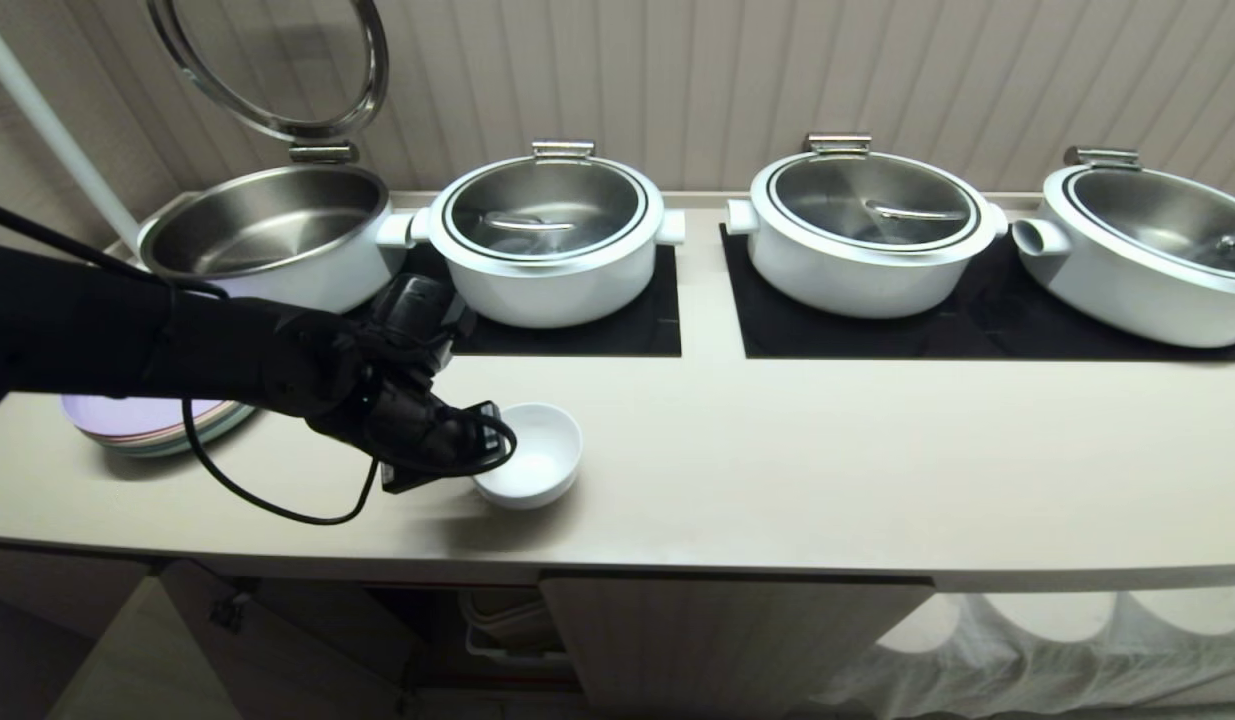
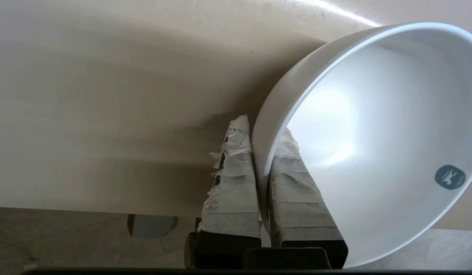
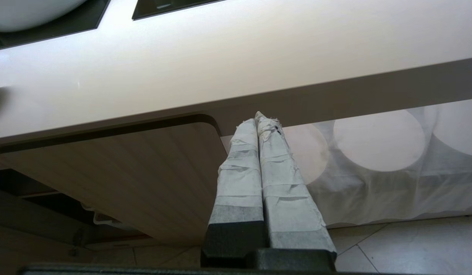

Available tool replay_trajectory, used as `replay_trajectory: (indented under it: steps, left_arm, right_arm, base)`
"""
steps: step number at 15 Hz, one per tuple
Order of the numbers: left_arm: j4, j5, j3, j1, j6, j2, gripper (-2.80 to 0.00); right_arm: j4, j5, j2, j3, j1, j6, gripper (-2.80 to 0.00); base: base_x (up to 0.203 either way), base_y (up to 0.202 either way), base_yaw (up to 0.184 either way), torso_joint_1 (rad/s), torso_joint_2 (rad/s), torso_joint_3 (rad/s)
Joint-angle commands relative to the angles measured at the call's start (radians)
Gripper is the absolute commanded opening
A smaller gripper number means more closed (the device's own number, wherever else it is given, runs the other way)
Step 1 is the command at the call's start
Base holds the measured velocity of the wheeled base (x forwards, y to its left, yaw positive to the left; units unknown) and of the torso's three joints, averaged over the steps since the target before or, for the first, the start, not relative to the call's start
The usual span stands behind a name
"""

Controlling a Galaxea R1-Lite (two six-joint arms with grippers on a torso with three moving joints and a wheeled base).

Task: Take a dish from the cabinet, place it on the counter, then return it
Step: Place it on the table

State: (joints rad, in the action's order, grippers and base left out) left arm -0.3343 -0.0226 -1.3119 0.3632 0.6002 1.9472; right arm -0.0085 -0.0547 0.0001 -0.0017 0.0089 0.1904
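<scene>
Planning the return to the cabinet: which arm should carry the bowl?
Left. Its pincer is already shut on the bowl rim at the counter; the right pincer hangs shut below the counter edge.

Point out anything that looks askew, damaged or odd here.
The small white bowl is tipped, pinched by its rim in the left claw over the cream counter. Torn white tape frays off that claw's fingers. The leftmost white pot's lid stands open; the rest are shut.
</scene>
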Motion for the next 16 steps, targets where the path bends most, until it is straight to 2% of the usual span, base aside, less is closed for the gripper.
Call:
replay_trajectory:
  steps: [1,13,14,16]
  left_arm:
    - [-0.003,-0.002,-0.001,0.000,0.003,0.001,-2.80]
    - [-0.006,-0.002,-0.049,0.002,0.000,0.029,-2.80]
    - [-0.006,-0.002,-0.049,0.002,0.000,0.030,0.00]
    - [-0.005,-0.002,-0.049,0.002,0.001,0.033,0.00]
  right_arm:
    - [-0.001,-0.001,0.000,0.000,0.000,0.001,-2.80]
    - [-0.001,0.000,0.000,0.000,0.000,0.001,-2.80]
    - [-0.001,0.001,0.000,0.000,0.000,0.001,-2.80]
    - [-0.001,0.001,0.000,0.000,0.000,0.001,-2.80]
  base:
    - [0.000,0.000,0.000,0.000,0.00,0.000]
    - [0.000,0.000,0.000,0.000,0.00,0.000]
    - [0.000,0.000,0.000,0.000,0.00,0.000]
    - [0.000,0.000,0.000,0.000,0.00,0.000]
